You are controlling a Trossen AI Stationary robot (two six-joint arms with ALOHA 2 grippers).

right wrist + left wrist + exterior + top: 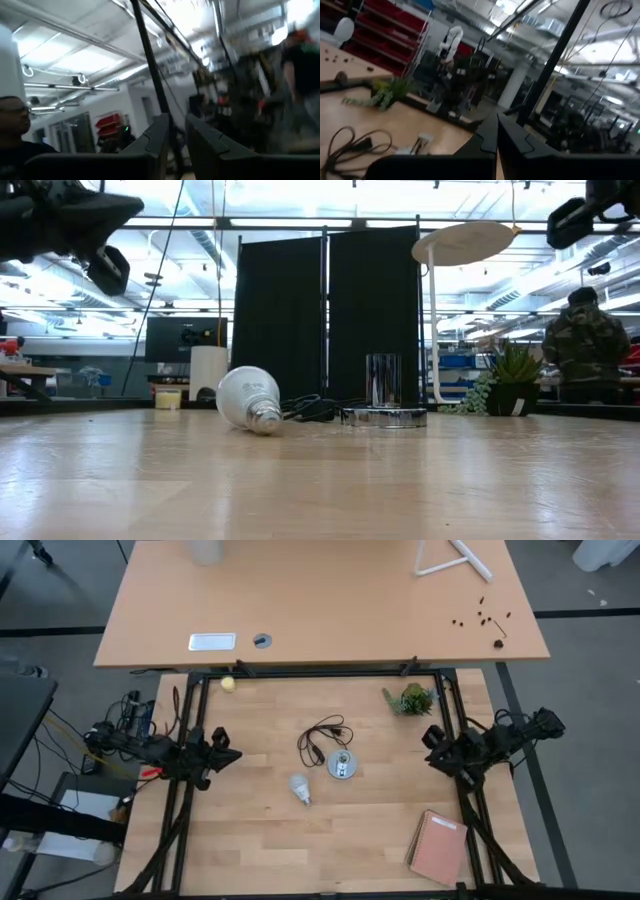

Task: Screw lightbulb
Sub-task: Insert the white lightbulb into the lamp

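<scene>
A: We look down on a pale wooden counter (260, 840) with a second, orange-brown table (330, 610) behind it, and across the surface we see a workshop with black screens and a person in camouflage standing beyond the far edge.

B: We take the socket disc (342, 766) as our landmark. The lightbulb (299, 787) lies on its side just to the left of the disc and a little nearer the front edge, not touching it. From table height we see its metal base pointing toward the front edge.

A: The disc's black cord (322, 740) loops just behind it. A small plant (411, 699) sits behind and to the right of the disc, a yellowish ball (228, 684) far back to its left, and a reddish notebook (439, 847) in front to its right.

B: We see the left gripper (226, 754) well to the left of the disc, raised, its fingers together on nothing. The right gripper (432, 745) hangs well to the right of the disc, its fingers slightly apart and empty.
</scene>
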